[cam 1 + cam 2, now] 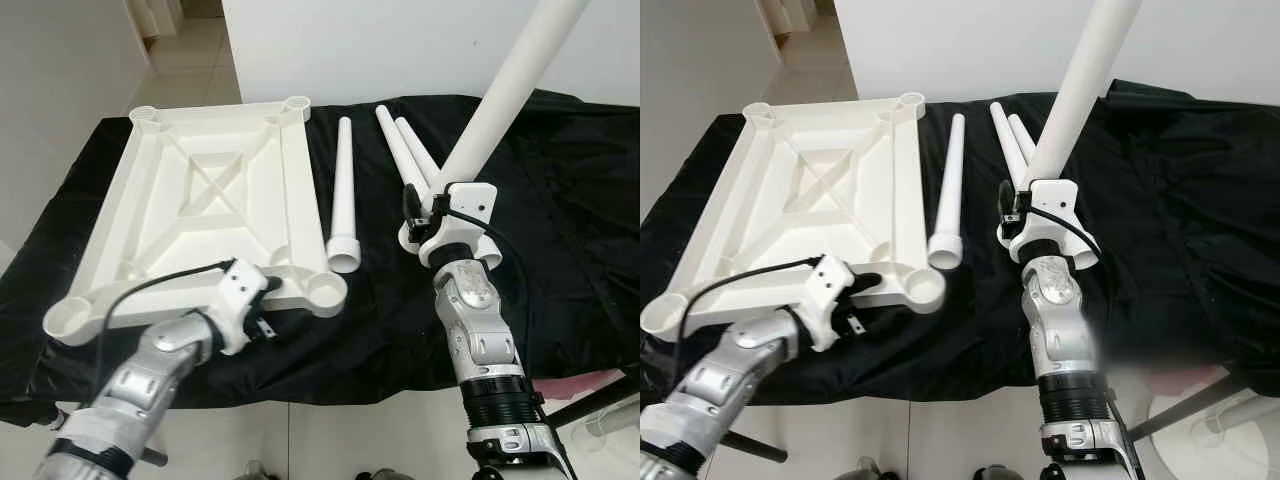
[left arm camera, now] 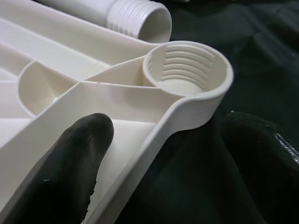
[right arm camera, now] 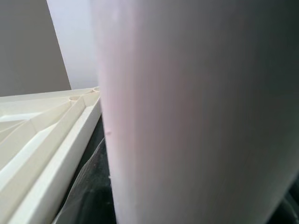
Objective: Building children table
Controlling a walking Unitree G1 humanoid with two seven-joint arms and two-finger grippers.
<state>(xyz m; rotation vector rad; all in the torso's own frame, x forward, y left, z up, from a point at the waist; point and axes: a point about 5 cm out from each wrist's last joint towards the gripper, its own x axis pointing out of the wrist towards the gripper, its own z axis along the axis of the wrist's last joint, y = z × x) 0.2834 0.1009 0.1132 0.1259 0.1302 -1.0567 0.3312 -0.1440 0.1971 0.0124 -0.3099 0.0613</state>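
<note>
**Raised leg, open socket down to its left**

The right gripper (image 1: 440, 215) pinches a long white plastic table leg (image 1: 500, 95) near its wide threaded end, the long axis tilted up and away to the far right; the threaded corner socket (image 1: 325, 292) it must meet lies low to the left, on the near right corner of the upturned white ribbed plastic tabletop (image 1: 215, 200), which rests on the black cloth (image 1: 560, 230) — so the leg has to swing upright and travel left. The left gripper (image 1: 262, 308) is the nearer hand to that socket; its black fingers (image 2: 70, 172) are spread, one over the tabletop's inner face beside the rim, one out over the cloth, astride the slab's rim. Between leg and socket lies a spare white leg (image 1: 344, 190), lengthwise near to far, its threaded mouth just beside the socket — the likeliest thing to be knocked. Two more white legs (image 1: 405, 150) lie behind the right gripper.
</note>
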